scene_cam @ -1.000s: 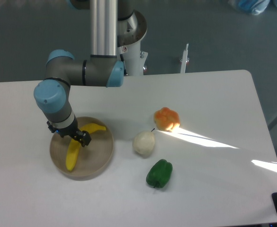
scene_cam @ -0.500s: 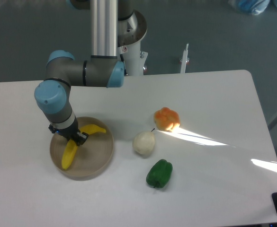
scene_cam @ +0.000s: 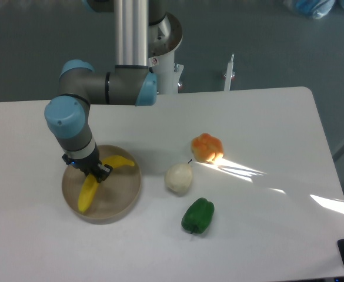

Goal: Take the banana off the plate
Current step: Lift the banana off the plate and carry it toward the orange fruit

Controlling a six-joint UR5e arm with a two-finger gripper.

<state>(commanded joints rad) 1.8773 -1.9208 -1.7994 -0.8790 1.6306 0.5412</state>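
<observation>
Fingers [scene_cam: 95, 171] clamped on banana [scene_cam: 89, 191], above plate [scene_cam: 124, 197]

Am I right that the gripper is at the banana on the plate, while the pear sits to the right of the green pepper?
Not quite: the camera view shows the pear up and left of the green pepper. The gripper is indeed at the banana on the plate.

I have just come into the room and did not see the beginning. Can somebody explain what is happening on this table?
A single robot arm is working on the banana, which lies on the round tan plate at the left of the white table. Its claw is down at the bend of the banana; whether it is closed on it, I cannot tell. To the right, untouched, are a pale pear, an orange fruit and a green pepper.
</observation>
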